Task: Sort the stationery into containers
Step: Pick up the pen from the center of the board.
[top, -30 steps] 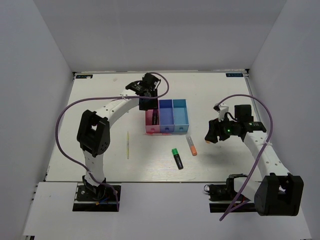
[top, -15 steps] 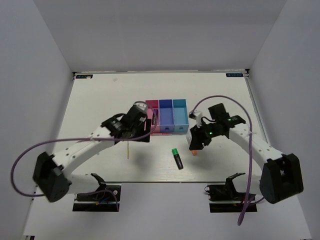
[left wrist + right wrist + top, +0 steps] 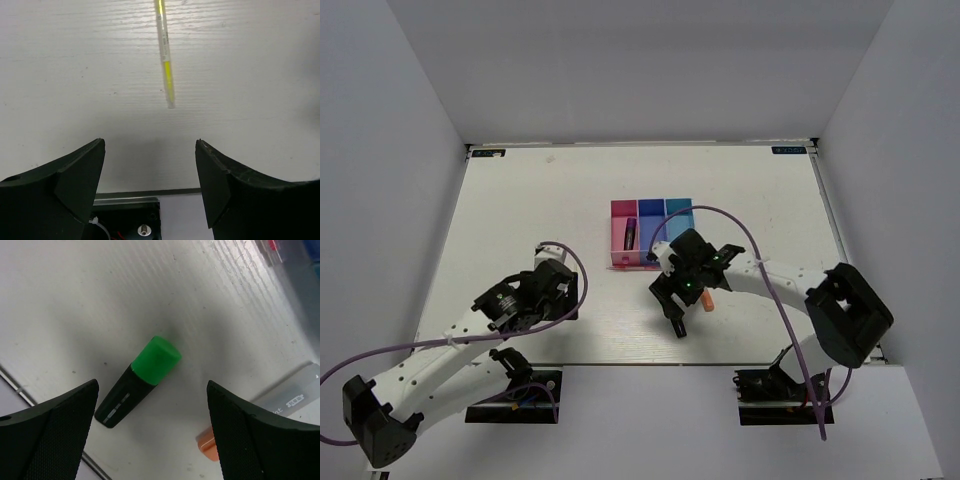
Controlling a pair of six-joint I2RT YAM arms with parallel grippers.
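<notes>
My right hand (image 3: 151, 385) is wide open, the stubby green-and-black plastic highlighter (image 3: 137, 390) lying on the white table (image 3: 75, 300) between its fingers. My left hand (image 3: 150, 142) is open too, the thin yellow plastic stick (image 3: 165, 55) just ahead of it.

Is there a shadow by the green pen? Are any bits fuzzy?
Right wrist view: a soft grey shadow surrounds the green highlighter, and the bins in the top corner look blurry. Left wrist view: the thin yellow stick is sharp, and a dim shadow lies on the table just above the dark fingers.
</notes>
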